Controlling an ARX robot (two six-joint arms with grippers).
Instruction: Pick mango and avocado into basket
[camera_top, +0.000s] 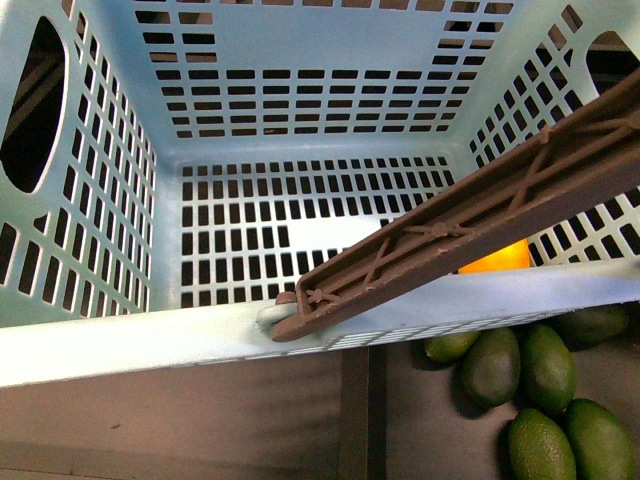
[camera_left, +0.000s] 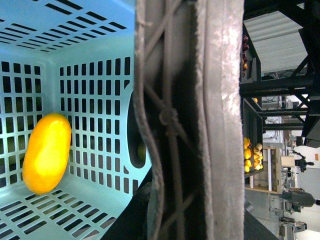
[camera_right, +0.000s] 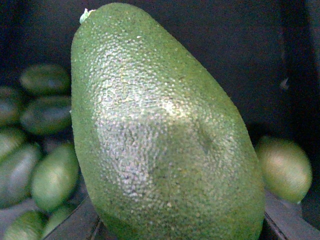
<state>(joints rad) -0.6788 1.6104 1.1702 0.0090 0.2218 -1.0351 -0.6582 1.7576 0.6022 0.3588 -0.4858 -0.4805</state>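
Two claws, neither readable. Left claw is out of frame; its wrist view is blocked by the brown handle (camera_left: 190, 120) up close. Right claw's opening can't be told: the avocado (camera_right: 160, 130) fills that view, with only dark slivers under it. Mango (camera_left: 46, 152) lies on the basket (camera_top: 120, 345) floor against a slotted wall, half hidden by the tilted handle in front view. Rest of the floor is open. Loose avocados (camera_top: 545, 370) sit outside by the near rim, partly cut off.
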